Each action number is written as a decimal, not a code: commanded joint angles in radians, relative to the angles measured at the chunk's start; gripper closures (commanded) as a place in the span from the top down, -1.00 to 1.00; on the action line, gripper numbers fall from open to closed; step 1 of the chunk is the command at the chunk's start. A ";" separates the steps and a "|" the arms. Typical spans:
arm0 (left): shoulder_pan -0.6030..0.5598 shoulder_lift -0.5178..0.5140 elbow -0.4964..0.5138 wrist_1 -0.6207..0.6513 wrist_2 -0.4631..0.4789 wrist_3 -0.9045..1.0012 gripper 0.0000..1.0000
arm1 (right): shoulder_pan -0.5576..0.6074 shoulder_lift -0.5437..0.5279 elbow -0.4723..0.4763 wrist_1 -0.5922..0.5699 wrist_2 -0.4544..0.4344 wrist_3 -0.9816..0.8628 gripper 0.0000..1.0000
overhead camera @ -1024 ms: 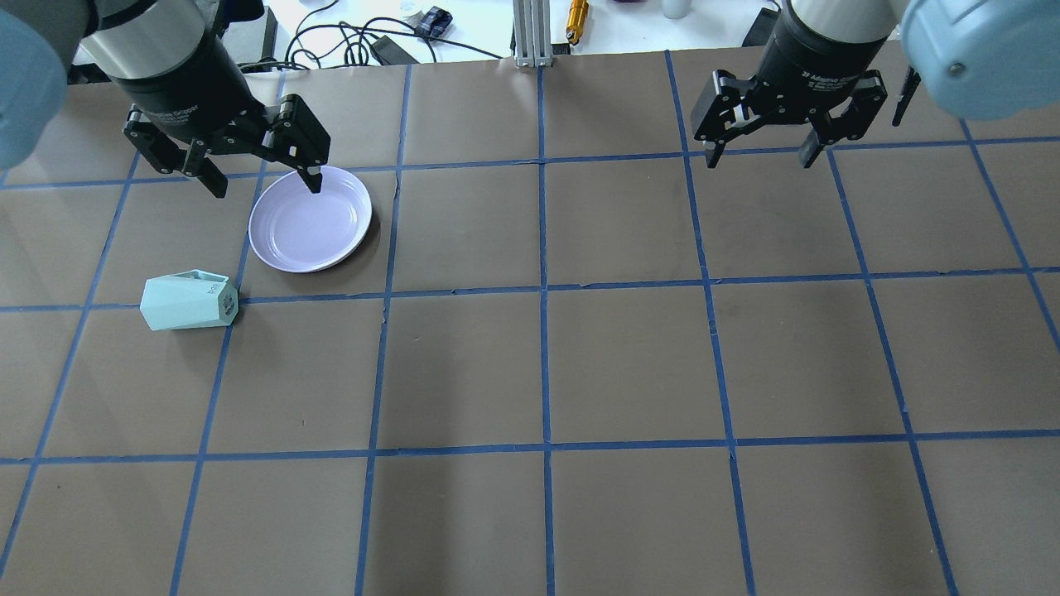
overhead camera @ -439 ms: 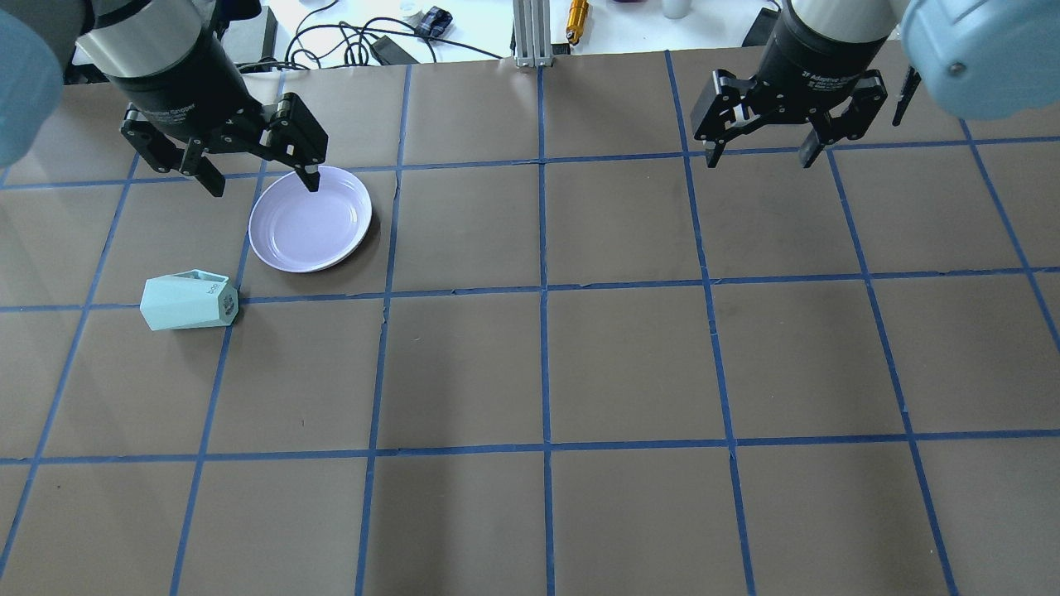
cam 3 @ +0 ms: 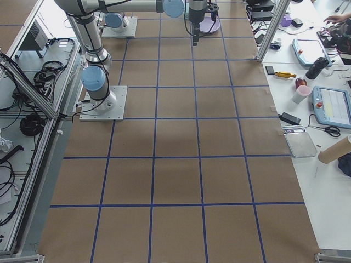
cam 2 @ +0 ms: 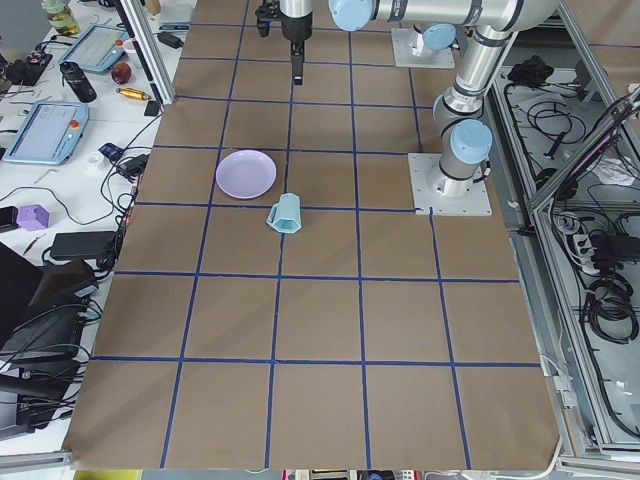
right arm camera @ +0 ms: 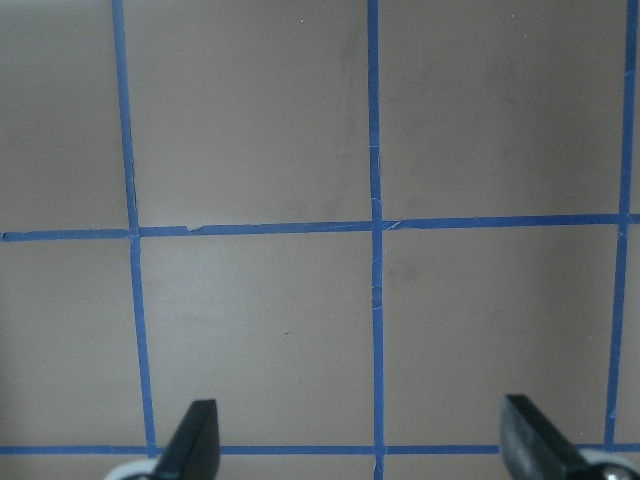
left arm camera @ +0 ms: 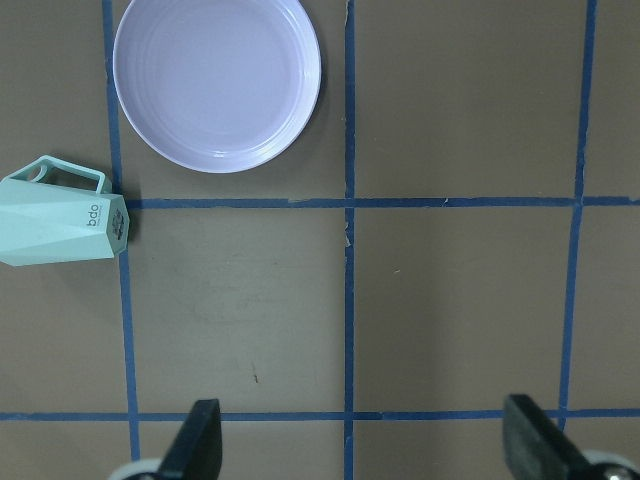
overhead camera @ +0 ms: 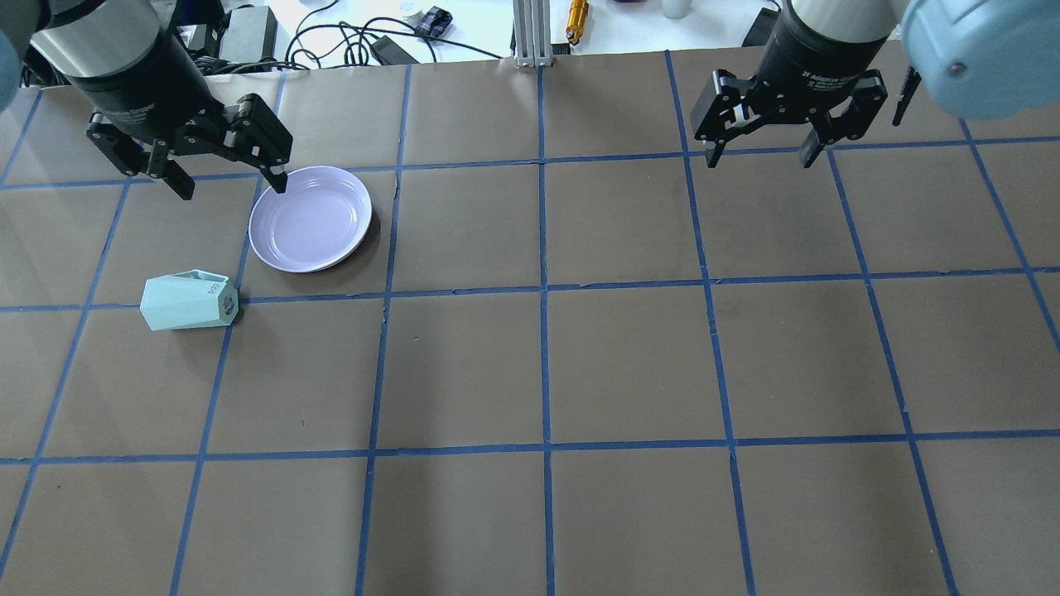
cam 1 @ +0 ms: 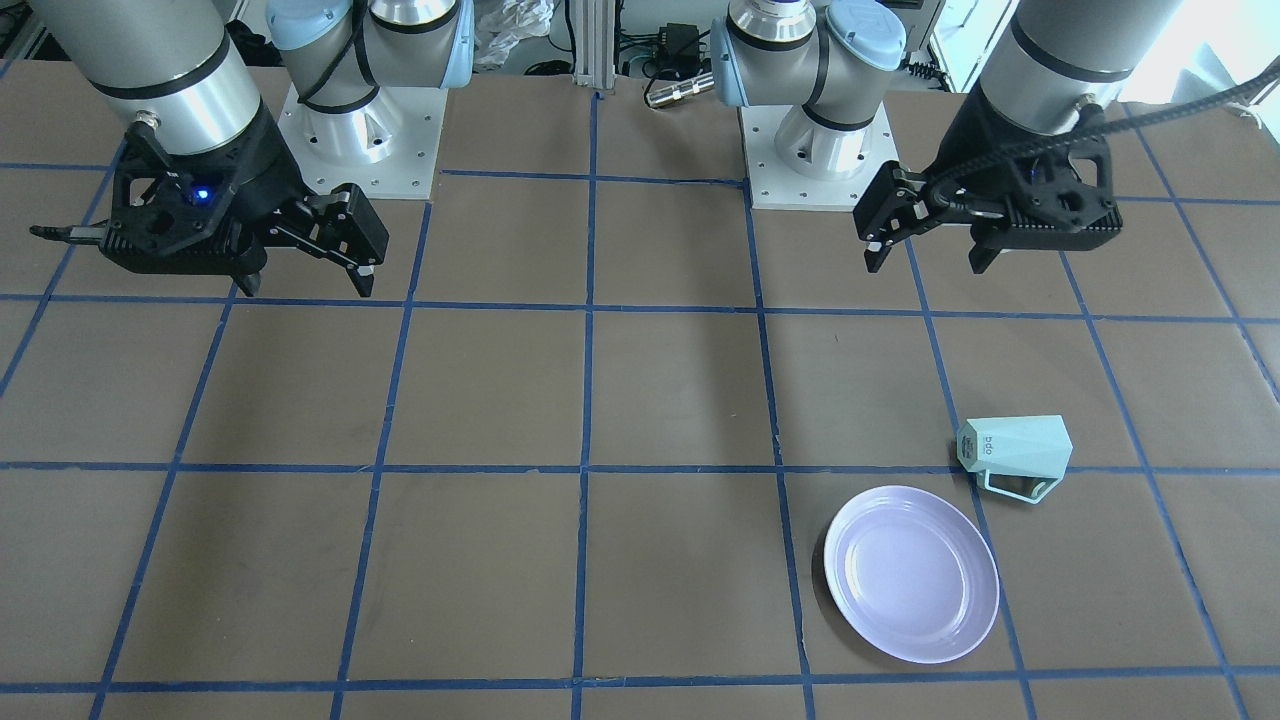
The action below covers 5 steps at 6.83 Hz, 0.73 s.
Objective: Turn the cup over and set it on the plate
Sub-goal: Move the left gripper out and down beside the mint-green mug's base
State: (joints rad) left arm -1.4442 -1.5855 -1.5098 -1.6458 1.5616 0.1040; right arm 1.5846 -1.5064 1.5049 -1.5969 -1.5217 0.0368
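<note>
The mint-green cup (overhead camera: 189,301) lies on its side on the brown table, base toward the plate and handle toward the far edge; it also shows in the front view (cam 1: 1015,447) and the left wrist view (left arm camera: 60,220). The lavender plate (overhead camera: 310,218) lies empty just beyond and to the right of it (cam 1: 912,572) (left arm camera: 217,80). My left gripper (overhead camera: 233,189) is open and empty, high above the table at the plate's left rim (cam 1: 926,266). My right gripper (overhead camera: 758,161) is open and empty over bare table on the far right (cam 1: 306,290).
Blue tape lines divide the table into squares. Cables, a power brick and an orange tool (overhead camera: 576,18) lie beyond the far edge, beside an aluminium post (overhead camera: 530,33). The two arm bases (cam 1: 820,150) stand at the robot's side of the table.
My left gripper has moved to the left, from over the plate's far rim to its left rim, still open. The right gripper, cup and plate have not moved.
</note>
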 commanded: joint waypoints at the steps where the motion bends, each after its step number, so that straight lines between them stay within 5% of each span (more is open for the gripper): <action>1: 0.132 -0.020 -0.003 -0.052 0.002 0.135 1.00 | 0.000 0.000 0.000 0.000 0.000 0.000 1.00; 5: 0.324 -0.119 -0.003 -0.052 -0.006 0.385 1.00 | 0.000 0.000 0.000 0.000 0.000 0.000 1.00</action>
State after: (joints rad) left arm -1.1792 -1.6719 -1.5134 -1.7011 1.5582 0.4047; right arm 1.5846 -1.5064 1.5048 -1.5969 -1.5217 0.0368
